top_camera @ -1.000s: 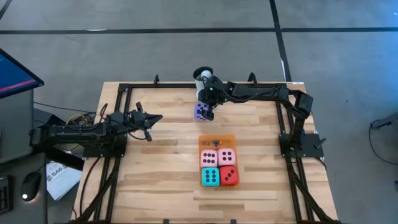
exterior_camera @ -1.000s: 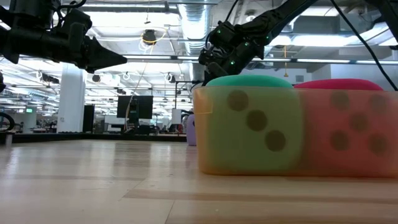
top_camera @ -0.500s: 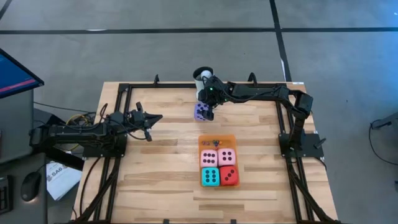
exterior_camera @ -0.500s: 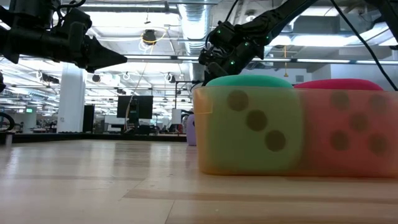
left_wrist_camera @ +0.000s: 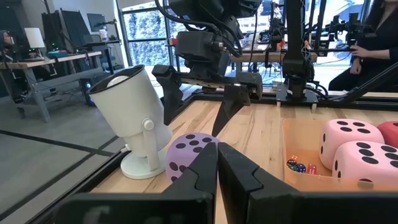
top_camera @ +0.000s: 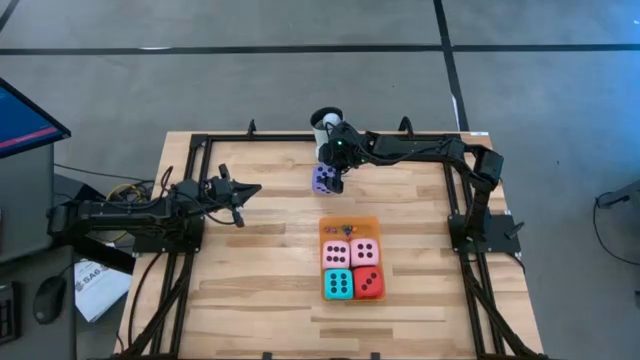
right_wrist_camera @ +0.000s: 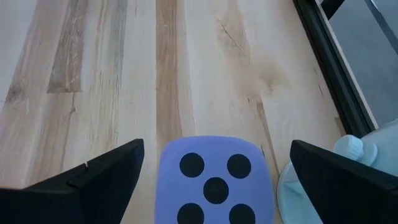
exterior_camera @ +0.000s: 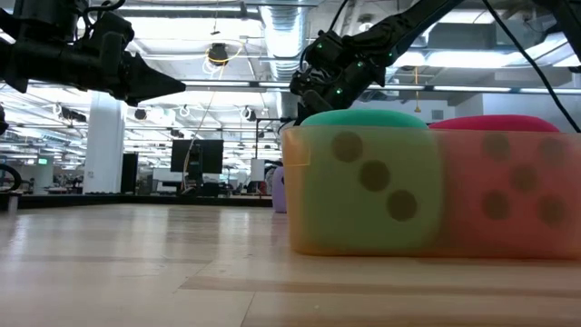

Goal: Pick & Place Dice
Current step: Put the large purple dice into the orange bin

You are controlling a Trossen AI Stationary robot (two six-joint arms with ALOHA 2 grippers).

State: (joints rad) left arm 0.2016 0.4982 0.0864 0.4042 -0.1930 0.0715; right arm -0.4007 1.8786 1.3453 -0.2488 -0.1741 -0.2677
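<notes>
The purple die (top_camera: 321, 179) sits flat on the wood near the table's far edge, five pips up in the right wrist view (right_wrist_camera: 215, 180). My right gripper (top_camera: 335, 178) hangs over it, open, one finger on either side with a gap to each face (right_wrist_camera: 217, 149). Two pink dice (top_camera: 350, 252), a teal die (top_camera: 338, 284) and a red die (top_camera: 368, 283) lie in the orange tray (top_camera: 349, 222), with tiny coloured pieces (top_camera: 340, 227) at its far end. My left gripper (top_camera: 250, 189) is shut, raised over the table's left part (left_wrist_camera: 217, 168).
A white lamp (top_camera: 326, 122) stands just beyond the purple die at the far edge, close to my right gripper. A black frame (top_camera: 195, 150) borders the table. Bare wood lies between the two arms and left of the tray.
</notes>
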